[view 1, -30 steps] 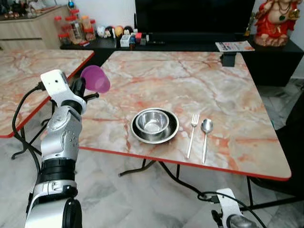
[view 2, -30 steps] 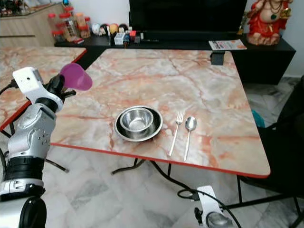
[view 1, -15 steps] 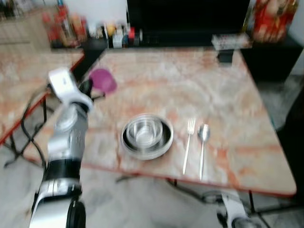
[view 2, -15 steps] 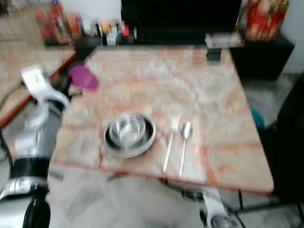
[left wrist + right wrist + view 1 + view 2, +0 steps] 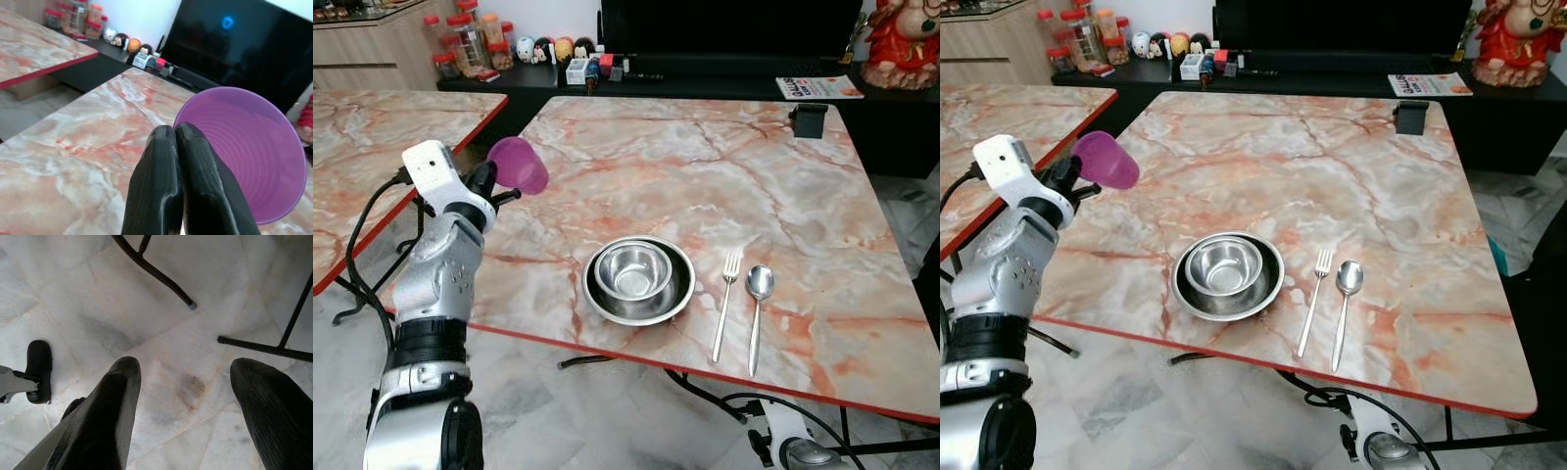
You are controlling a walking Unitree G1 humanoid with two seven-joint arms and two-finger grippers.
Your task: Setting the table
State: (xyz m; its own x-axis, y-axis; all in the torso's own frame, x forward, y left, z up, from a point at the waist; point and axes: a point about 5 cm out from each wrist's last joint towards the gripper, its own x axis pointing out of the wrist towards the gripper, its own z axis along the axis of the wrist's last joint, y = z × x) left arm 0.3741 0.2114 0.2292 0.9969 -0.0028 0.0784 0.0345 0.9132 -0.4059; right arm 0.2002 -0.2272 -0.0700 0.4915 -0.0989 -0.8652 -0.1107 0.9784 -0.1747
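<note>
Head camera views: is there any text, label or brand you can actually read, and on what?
Nothing reads clearly.
Magazine on the dark cabinet: print on its cover, too small to read.
Jars by the wall: any labels too small to make out.
Purple cup in the left claw: no marking seen.

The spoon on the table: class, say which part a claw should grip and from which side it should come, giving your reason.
Grip the spoon by the middle of its thin handle, coming straight down from above with the fingers across it. It lies flat on the table, so a side approach would probably fail, and the fork lies close beside it, leaving little room.
</note>
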